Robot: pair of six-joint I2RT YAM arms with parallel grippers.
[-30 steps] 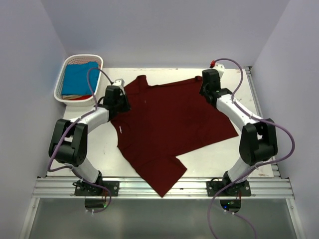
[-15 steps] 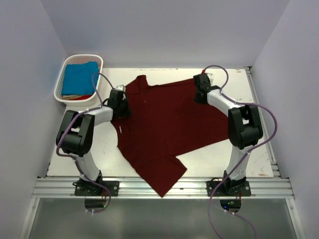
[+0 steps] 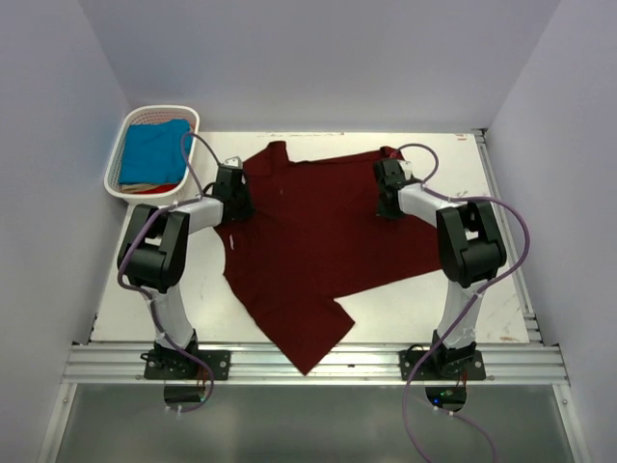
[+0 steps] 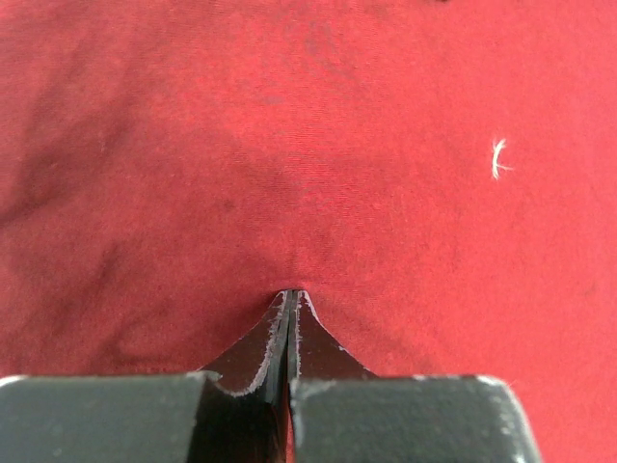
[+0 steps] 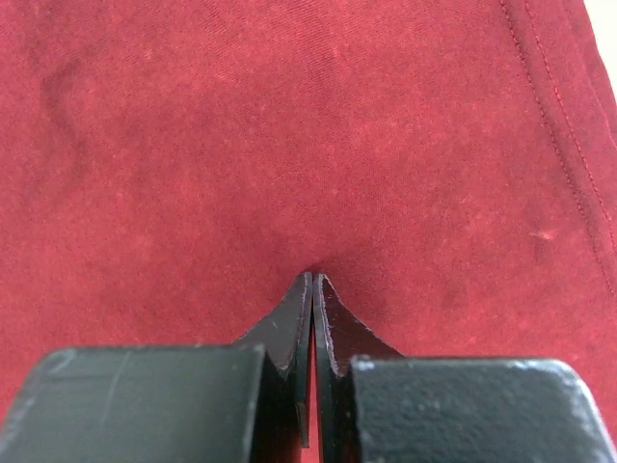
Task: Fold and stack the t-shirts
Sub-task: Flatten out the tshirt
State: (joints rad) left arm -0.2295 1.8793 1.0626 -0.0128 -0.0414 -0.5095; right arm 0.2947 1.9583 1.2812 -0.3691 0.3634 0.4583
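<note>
Several t-shirts are in view. The maroon t-shirt (image 3: pixel 318 241) lies spread across the middle of the worktop (image 3: pixel 463 299), set askew, with one corner extending over the near edge. The turquoise t-shirt (image 3: pixel 154 149) lies folded inside the white basket (image 3: pixel 145 197) at the far left corner, apart from the maroon one.

Left gripper (image 4: pixel 290 295): fingers pressed together, tips resting on the maroon cloth close to the shirt's left edge. A white lint fleck (image 4: pixel 498 157) sits on the fabric to the right of the tips.

Right gripper (image 5: pixel 312 278): fingers pressed together, tips resting on the maroon cloth at the shirt's far right portion. A stitched seam (image 5: pixel 559 125) runs along the right of that view.

Whether either gripper has a fold of cloth caught between its fingers cannot be determined.
</note>
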